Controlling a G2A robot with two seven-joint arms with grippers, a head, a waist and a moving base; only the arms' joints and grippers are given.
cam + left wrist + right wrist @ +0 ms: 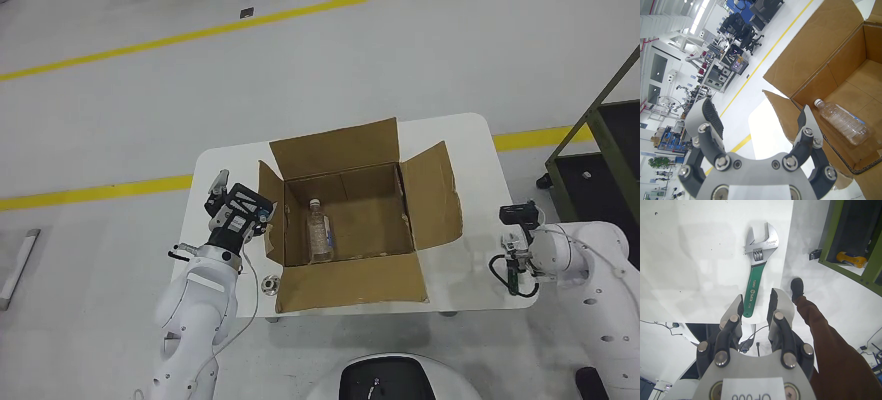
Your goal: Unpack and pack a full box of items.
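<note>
An open cardboard box [335, 150] stands mid-table with its flaps spread. A clear plastic bottle [319, 232] with a white cap lies on its side on the box floor by the wall nearest my left arm. My left gripper [240, 196] hovers open and empty just outside that side flap; its wrist view shows the box [810, 47] and the bottle [844, 123] beyond the left gripper [757, 109]. A green-handled adjustable wrench [756, 275] lies flat near the table edge. My right gripper [757, 297] is open over the handle's end, fingers either side of it.
The white table [450, 140] has bare room around the box. A green-framed rack [600, 140] stands off the right end, with an orange-yellow item [850, 259] on its shelf. A person's leg [810, 313] stands by the table near the wrench. A small round part [270, 286] sits at the front edge.
</note>
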